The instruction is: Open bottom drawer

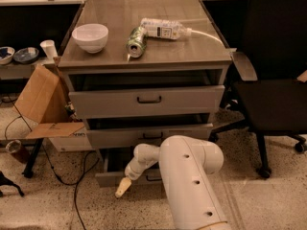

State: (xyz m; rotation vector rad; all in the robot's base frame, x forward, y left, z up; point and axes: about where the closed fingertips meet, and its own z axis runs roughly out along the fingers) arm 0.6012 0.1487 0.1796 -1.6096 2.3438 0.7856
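Fingers [123,186] read as wide open, pinching nothing. The gripper [119,192] hangs low by the floor, just in front of the left part of the bottom drawer [108,179] and clear of its handle [153,178], which peeks out beside the white arm [189,186]. Bottom drawer sits lowest in the grey cabinet [144,56], already pulled out partway, with a dark gap showing above its front. Judgement: the pull is underway but the drawer is not fully out. To do it well, get the tip behind the bar handle or over the front's top lip, then draw straight back along the slides with no sideways drag, keeping the tip off the floor and the forearm out of the drawer's path. The arm hides the right half of the front, so I cannot tell how square it sits. Counts: three drawers, namely the top drawer [144,99], middle drawer [120,138] and bottom one, all cracked open. One white bowl [90,36], one can [136,41] on its side and one plastic bottle [163,28] on its side sit on the cabinet top. One black chair [278,95] stands to the right and one cardboard box [41,102] to the left. One arm, one gripper.
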